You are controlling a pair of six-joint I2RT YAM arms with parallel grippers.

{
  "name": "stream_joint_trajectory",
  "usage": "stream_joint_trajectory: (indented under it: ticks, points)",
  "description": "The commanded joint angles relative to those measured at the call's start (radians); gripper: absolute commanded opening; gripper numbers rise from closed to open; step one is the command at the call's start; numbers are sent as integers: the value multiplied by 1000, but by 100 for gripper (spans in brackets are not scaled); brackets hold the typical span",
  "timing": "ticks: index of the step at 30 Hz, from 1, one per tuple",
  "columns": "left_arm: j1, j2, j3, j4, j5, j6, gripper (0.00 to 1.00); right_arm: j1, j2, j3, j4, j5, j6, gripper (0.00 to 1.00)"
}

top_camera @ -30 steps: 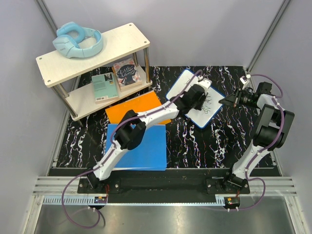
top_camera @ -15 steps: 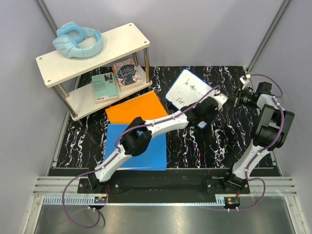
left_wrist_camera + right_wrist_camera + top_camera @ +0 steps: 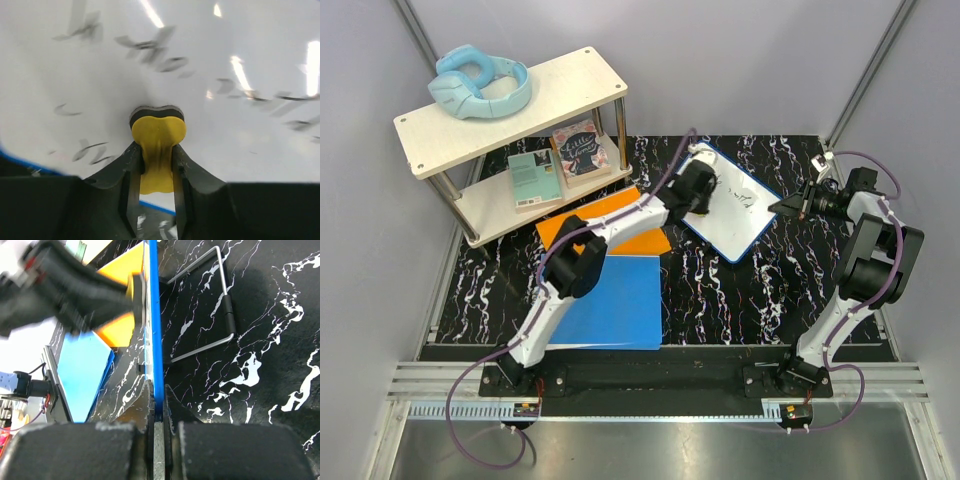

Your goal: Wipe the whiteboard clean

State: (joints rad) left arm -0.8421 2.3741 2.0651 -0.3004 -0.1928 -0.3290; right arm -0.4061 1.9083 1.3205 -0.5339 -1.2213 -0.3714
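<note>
The whiteboard lies propped at the back right of the table, with a few black marks left near its middle. My left gripper is over the board's upper-left part, shut on a yellow eraser whose black felt presses on the white surface. Blurred black strokes show around the eraser. My right gripper is shut on the board's right edge. In the right wrist view the blue rim runs edge-on between my closed fingers, and my left arm is blurred at upper left.
A wire stand sits behind the board. An orange folder and a blue folder lie left of the board. A two-tier shelf at back left holds a light blue cushion and books.
My left gripper swept the eraser from the board's middle to its lower right, then up to the upper left. Much of the writing has gone. The right gripper kept its hold.
</note>
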Motion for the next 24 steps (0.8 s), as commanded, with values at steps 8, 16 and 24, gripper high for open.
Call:
stream_joint_trajectory:
  ticks: [8, 16, 24]
  points:
    - [202, -84, -206, 30, 35, -323, 0, 29, -9, 16, -109, 23, -147, 0]
    - [163, -76, -187, 156, 81, -254, 0, 29, -6, 23, -127, 20, -162, 0]
    - [46, -65, -192, 247, 181, -179, 0, 29, -2, 26, -135, 11, -170, 0]
